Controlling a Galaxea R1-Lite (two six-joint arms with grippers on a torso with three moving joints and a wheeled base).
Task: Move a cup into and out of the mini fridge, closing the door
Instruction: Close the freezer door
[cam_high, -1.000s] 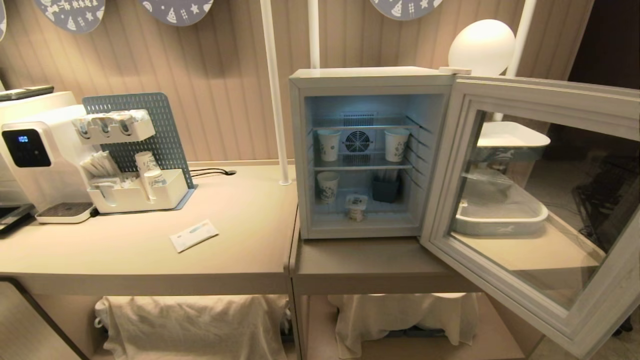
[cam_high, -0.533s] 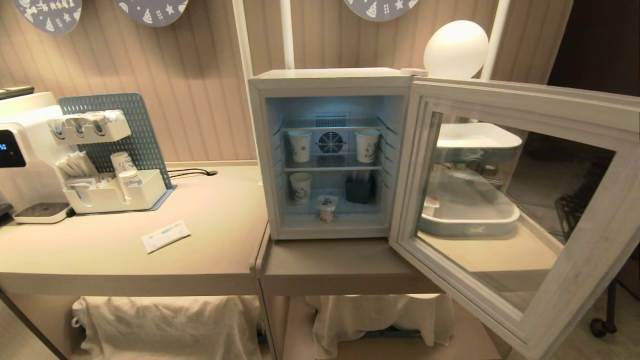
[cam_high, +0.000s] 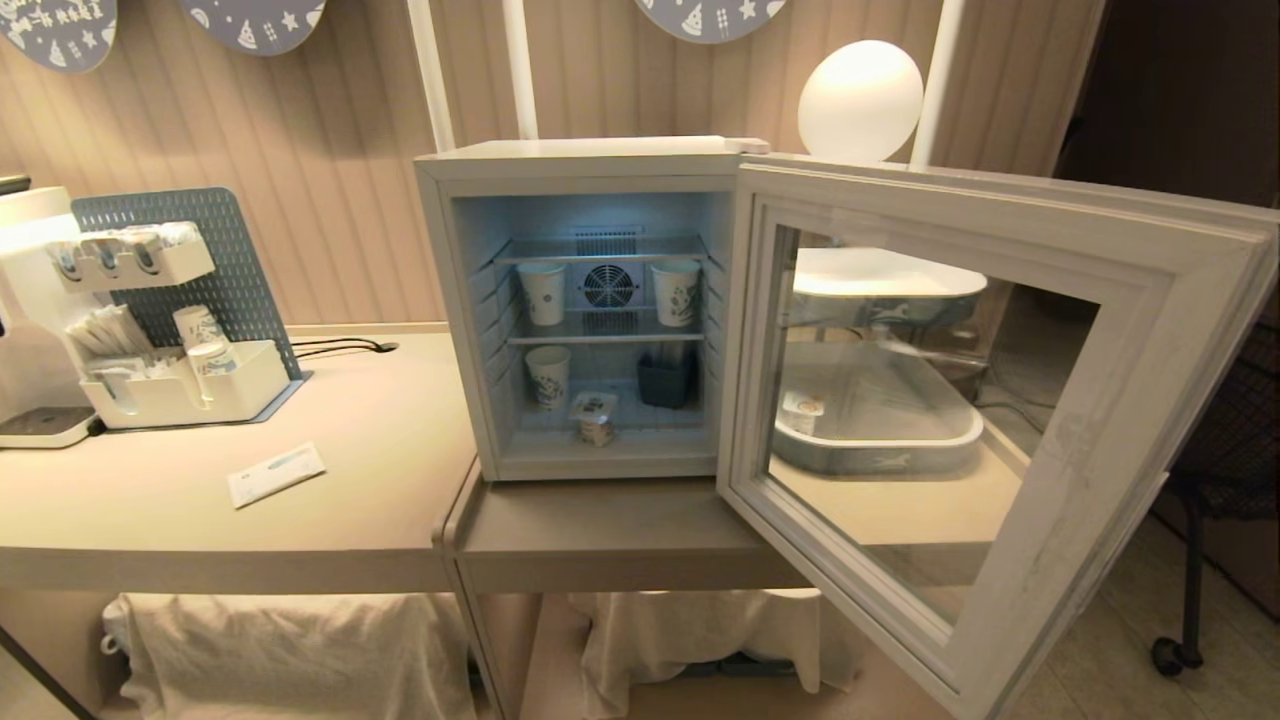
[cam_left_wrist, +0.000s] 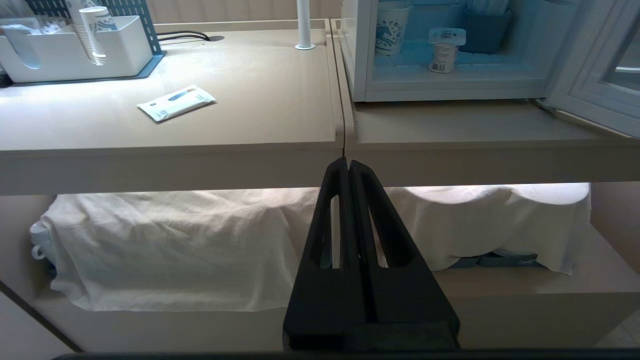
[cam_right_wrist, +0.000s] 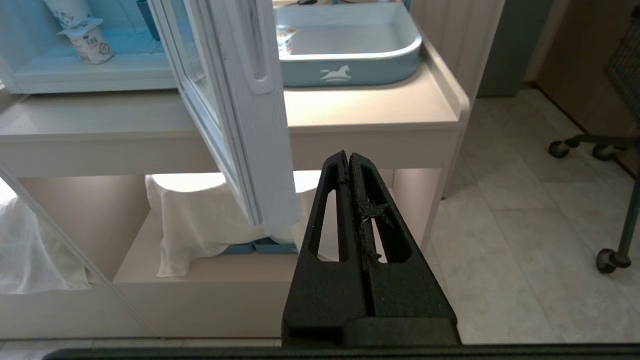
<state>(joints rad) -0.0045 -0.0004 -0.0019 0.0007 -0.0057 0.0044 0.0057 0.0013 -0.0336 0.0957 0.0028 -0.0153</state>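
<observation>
1. The cup (cam_high: 596, 417) stands upright on the floor of the mini fridge (cam_high: 580, 160), near the front, foil lid on top, with a paper cup (cam_high: 547, 376) just behind and to its left and a dark bin (cam_high: 666, 381) to its right.
2. The door (cam_high: 1100, 420) hangs wide open toward the robot's right, so the way in looks free.
3. The left gripper (cam_left_wrist: 348, 165) sits low in front of the worktop (cam_high: 380, 450) edge, jaws pressed together on nothing; the right gripper (cam_right_wrist: 348, 157) hangs below and outside the door's free edge, jaws likewise together and empty.
4. Risk, as I read it: a reach from the right could clip the door and swing it; a hurried grab could topple the squat cup or bump the paper cup behind.
5. Another small cup (cam_high: 802, 412) sits in the blue tray (cam_high: 880, 455) behind the glass, easy to mistake for the target.
6. Farther left lie a flat packet (cam_high: 276, 473) and a cup holder rack (cam_high: 180, 385), well apart from the fridge.
</observation>
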